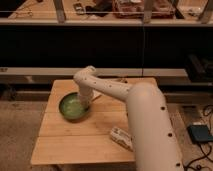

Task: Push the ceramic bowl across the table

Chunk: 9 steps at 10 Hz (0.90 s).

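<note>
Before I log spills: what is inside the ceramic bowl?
The ceramic bowl shows only its pale mottled green inside. The gripper reaches over its right rim and covers that part. The bowl sits on the table.

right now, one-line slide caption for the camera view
Robot gripper reaches down at the ceramic bowl on the table.

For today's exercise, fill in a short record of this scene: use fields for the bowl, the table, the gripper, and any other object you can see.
bowl: ceramic bowl, green, upright, on the left part of the table
table: light wood table, plank lines visible
gripper: gripper at the bowl's right rim, pointing down from the bent arm
other object: small bottle lying near the table's front right, beside the arm, apart from the bowl
</note>
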{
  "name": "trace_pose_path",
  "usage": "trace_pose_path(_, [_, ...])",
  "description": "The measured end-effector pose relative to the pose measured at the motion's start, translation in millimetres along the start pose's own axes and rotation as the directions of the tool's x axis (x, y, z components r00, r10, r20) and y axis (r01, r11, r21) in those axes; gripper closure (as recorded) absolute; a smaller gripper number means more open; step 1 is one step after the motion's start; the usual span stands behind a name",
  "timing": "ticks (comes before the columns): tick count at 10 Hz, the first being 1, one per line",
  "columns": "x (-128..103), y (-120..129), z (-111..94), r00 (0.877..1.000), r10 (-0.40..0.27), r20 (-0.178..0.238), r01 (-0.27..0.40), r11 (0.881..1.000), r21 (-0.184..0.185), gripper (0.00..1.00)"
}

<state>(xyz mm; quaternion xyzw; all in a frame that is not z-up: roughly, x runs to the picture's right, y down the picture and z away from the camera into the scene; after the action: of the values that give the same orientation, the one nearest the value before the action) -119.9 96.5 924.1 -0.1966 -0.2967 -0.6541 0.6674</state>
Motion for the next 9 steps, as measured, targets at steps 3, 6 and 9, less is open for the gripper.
trace_pose_path(3, [-5, 34, -1, 0.998, 0.061, 0.009, -0.061, 0.998, -0.016, 0.85])
trace_pose_path(6, [-15, 66, 2, 0.992, 0.125, 0.025, -0.124, 0.992, -0.024, 0.85])
trace_pose_path(9, [-20, 95, 0, 0.985, 0.170, 0.017, -0.169, 0.985, -0.044, 0.85])
